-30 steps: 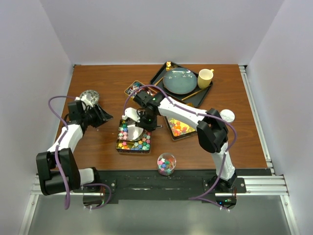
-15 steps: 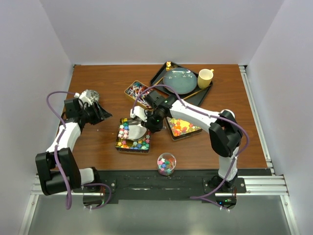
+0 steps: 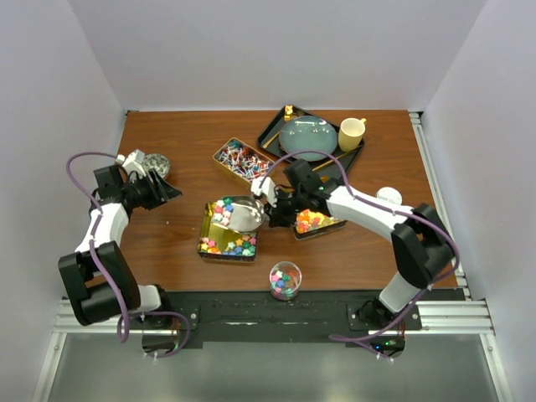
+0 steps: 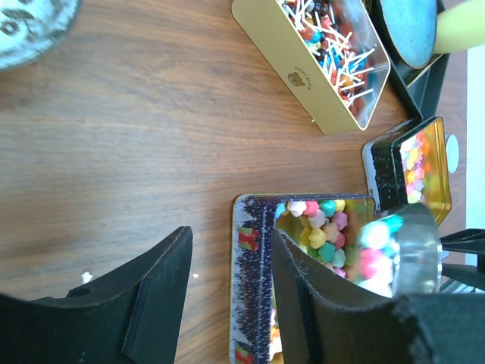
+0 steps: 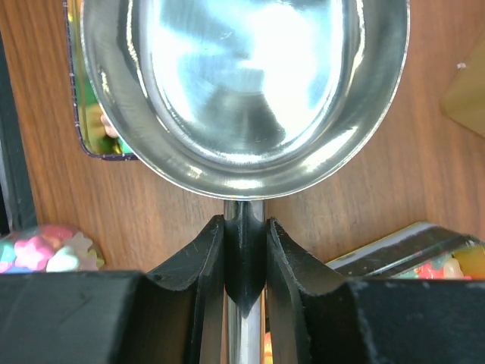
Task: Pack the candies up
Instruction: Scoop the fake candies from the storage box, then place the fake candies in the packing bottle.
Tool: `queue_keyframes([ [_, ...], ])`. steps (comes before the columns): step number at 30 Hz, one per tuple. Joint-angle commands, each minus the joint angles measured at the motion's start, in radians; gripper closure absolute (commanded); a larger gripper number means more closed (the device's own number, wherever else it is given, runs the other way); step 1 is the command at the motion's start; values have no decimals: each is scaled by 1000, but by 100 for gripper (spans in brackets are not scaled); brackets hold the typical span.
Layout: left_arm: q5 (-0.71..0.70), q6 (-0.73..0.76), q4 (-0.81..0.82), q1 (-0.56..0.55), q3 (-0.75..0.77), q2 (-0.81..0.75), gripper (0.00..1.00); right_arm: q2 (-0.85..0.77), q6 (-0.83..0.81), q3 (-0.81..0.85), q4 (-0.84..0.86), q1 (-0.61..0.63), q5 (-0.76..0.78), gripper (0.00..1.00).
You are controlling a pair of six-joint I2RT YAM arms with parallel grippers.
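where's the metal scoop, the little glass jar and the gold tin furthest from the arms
metal scoop (image 5: 246, 83), right wrist view, middle of its bowl
glass jar (image 3: 271, 279), top external view, its left rim
far gold tin (image 4: 292, 68), left wrist view, its gold side wall

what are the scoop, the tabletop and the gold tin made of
The scoop: polished metal, probably stainless steel; its bowl mirrors the light.
The tabletop: wood or wood-look laminate, satin; brown streaky grain, which of the two is unclear.
The gold tin: likely thin sheet metal with a smooth gold coat; thin straight walls, soft sheen.
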Motion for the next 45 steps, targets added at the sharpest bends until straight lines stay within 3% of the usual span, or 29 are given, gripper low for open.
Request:
queue_keyframes([
  [1,78,110,-58,34,78,26,49,-153,101,-162,405,-4,-62,100],
  [4,73,117,-44,34,98,33,48,-188,149,-159,392,-23,-68,100],
  [8,81,120,-21,34,127,28,48,-268,61,-85,198,-66,-69,100],
  [17,156,101,40,-15,95,3,46,-398,-224,58,-321,-236,-80,100],
  [24,105,141,17,-59,122,10,44,-544,-520,43,-670,-251,21,100],
  [35,-49,161,-16,-104,139,26,41,-621,-756,36,-890,-248,168,100],
  [45,-68,141,19,-108,109,22,42,-612,-855,53,-970,-213,250,100],
])
